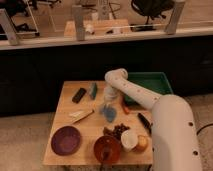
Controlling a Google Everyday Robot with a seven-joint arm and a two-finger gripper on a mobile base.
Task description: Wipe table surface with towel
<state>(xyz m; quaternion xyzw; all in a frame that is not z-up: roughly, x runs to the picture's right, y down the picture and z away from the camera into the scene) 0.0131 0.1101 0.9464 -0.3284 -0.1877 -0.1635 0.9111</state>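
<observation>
One towel (108,114) lies on the table (66,106), perhaps touching the tool (107,101) above.

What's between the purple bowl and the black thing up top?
A pale tool lies there, as the camera view shows. The hand is right above the towel.

The pale wooden bench (92,127) shows a smooth, matt top with light grain. Over its middle hangs the white gripper (107,100), and the curved white arm shell (142,97) behind it is smooth hard plastic with a soft sheen. Just under the gripper, the pale blue towel (108,114) reads as soft, crumpled, matt cloth. The deep green rectangular tray (160,82) looks like smooth plastic. The round purple bowl (66,140) is matt, the rusty brown bowl (106,148) is slightly glossy, and the small white cup (129,140) is smooth.
</observation>
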